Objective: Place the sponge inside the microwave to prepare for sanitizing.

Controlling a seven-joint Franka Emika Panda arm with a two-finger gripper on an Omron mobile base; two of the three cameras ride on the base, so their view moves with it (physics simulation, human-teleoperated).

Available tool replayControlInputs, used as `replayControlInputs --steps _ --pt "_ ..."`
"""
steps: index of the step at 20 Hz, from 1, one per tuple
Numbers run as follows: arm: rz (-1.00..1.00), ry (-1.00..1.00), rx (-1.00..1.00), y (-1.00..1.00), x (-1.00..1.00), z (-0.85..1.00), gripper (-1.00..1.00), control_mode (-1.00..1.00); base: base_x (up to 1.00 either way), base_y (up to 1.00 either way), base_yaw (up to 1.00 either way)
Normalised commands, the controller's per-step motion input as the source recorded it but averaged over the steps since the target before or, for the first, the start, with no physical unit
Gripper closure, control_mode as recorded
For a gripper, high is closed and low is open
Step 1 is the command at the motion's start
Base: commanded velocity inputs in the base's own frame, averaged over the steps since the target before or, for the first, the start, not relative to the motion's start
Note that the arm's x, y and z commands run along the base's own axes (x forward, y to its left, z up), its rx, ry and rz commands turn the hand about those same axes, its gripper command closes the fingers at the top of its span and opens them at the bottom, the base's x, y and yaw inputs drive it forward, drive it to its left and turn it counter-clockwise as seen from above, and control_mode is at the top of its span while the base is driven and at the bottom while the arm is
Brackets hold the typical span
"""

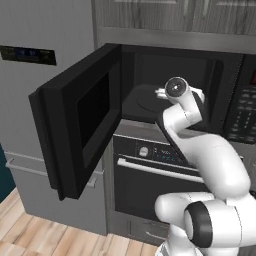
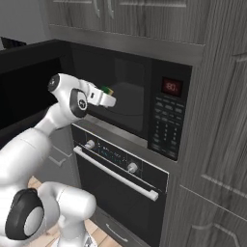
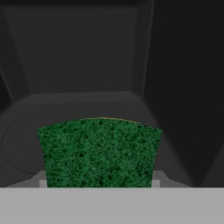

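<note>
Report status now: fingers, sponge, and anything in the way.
Fingers shut on sponge, at microwave mouth. Sponge above turntable, not yet released. Door wide open. Nothing in the way.

Arm [image 1: 210, 160]: glossy white shell, rounded tubular links, smooth bulbous elbow and shoulder housings. Joints: dark grey to black bands between links; large dark ring with grey disc cap at lower joint [image 2: 24, 219]. Wrist [image 1: 176, 87]: round white housing, dark circular end cap with pale centre. Hand [image 2: 99, 98]: small white block, dark inset panel. No visible cables or screws.
</note>
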Motion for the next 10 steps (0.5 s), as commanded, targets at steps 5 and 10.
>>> replayControlInputs --steps 5,10 --pt "0.00 0.02 0.00 -0.08 0.42 -0.11 1.00 -1.00 0.00 0.00 0.00" --pt "0.00 0.04 0.00 -0.19 0.31 -0.18 1.00 -1.00 0.00 0.00 0.00"
